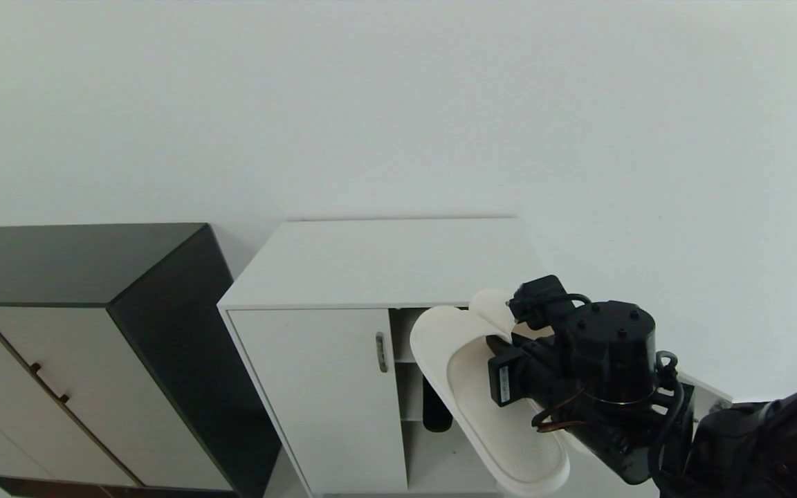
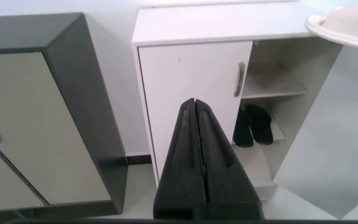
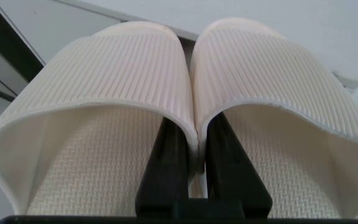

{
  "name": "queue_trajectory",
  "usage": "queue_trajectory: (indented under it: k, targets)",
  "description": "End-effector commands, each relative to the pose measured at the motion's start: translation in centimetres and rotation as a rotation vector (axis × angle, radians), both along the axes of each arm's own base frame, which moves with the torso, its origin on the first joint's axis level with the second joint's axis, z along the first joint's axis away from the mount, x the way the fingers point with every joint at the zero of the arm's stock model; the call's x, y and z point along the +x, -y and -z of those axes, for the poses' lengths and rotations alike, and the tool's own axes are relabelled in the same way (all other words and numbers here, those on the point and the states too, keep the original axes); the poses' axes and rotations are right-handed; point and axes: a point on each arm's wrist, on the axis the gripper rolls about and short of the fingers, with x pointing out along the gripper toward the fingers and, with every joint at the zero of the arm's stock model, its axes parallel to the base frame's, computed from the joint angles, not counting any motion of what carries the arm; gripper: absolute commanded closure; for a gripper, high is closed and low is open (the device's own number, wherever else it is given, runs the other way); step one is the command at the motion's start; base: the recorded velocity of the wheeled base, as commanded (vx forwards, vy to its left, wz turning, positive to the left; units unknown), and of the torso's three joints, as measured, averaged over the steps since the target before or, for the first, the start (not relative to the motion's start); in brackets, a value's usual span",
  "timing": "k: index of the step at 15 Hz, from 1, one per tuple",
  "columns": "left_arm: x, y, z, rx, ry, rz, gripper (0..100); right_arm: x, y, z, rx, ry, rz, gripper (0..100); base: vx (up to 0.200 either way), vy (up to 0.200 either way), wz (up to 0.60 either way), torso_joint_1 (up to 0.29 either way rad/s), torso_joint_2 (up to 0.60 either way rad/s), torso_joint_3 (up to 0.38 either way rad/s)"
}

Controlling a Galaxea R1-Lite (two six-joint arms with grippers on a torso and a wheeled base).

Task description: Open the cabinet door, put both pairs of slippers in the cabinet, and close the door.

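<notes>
Cream slippers [image 1: 502,415] hung as a pair before the open right side of the white cabinet [image 1: 385,263], their touching inner walls clamped by the right gripper [image 3: 196,155]. The left gripper [image 2: 195,111] was pressed shut, empty. Farther in, black slippers [image 2: 253,124] lay on a lower shelf.

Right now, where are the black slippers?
In the left wrist view, the black slippers sit inside the white cabinet, on a lower shelf beside its closed door.
</notes>
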Motion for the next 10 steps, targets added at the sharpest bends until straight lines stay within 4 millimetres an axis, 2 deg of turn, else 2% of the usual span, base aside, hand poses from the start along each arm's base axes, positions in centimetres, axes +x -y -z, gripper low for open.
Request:
queue_trajectory:
  k: [1,4,10]
  targets:
    - [0.00,0.00,0.00,0.000,0.000,0.000,100,0.00,-0.02,0.08,-0.002,-0.001,0.000,100,0.000,0.000,0.00,-0.149,0.37,0.212]
    - [0.00,0.00,0.00,0.000,0.000,0.000,100,0.02,-0.04,0.34,-0.010,-0.005,0.000,100,0.000,0.000,0.00,-0.186,0.41,0.230]
    - [0.00,0.00,0.00,0.000,0.000,0.000,100,0.04,-0.06,0.39,-0.011,-0.006,0.000,100,0.000,0.000,0.00,-0.230,0.55,0.312]
